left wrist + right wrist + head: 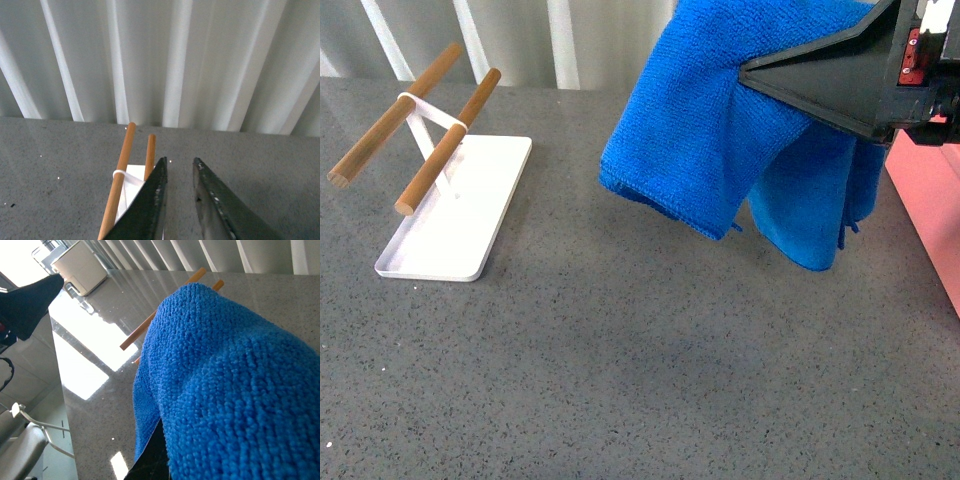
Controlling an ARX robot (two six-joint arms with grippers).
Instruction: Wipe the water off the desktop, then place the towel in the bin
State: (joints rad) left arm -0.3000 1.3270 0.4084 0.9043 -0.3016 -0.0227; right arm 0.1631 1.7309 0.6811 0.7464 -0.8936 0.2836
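Observation:
The blue towel (690, 130) hangs in folds above the grey speckled desktop (620, 360), its lower edges clear of the surface. My right gripper (750, 72), a black wedge coming in from the upper right, is shut on the towel. In the right wrist view the towel (230, 390) fills most of the picture and covers all but one dark finger (150, 462). The salmon-pink bin (932, 215) shows partly at the right edge, just beside the hanging towel. My left gripper (179, 162) is open, holds nothing and hovers over the desktop (250, 175). No water shows in any view.
A flat white tray (470, 230) with two wooden rods (445, 140) on a stand sits at the back left, and the rods (120, 180) lie well beyond my left gripper. A pale ribbed wall (175, 60) runs along the desktop's far edge.

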